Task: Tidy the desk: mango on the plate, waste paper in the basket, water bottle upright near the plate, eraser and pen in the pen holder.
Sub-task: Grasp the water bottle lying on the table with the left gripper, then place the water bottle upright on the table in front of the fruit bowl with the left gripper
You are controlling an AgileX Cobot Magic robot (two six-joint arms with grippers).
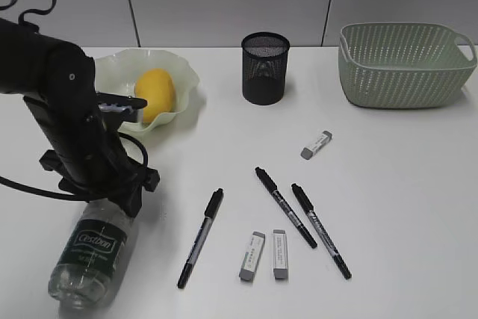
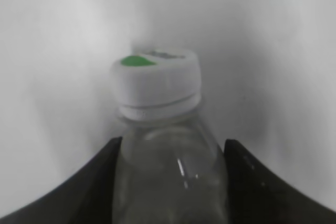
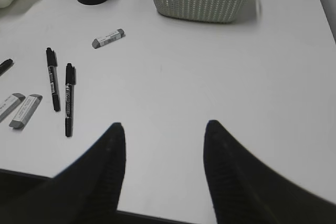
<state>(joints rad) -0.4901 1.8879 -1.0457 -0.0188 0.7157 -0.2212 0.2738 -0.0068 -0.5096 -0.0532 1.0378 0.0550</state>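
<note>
jaws flank water bottle [image 2: 170, 177], desk [image 3: 236, 77]

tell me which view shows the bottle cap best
The left wrist view: the cap is in plain sight, with the left gripper around the water bottle. The exterior view hides it behind the arm; the right wrist view misses it.

Water bottle [image 1: 88, 258] neck hidden behind left arm [image 1: 67, 121].

Mango [image 1: 155, 93] on plate [image 1: 183, 72]; water bottle [image 1: 91, 252] lying under left tool [image 1: 123, 192]; three pens, three erasers loose.
</note>
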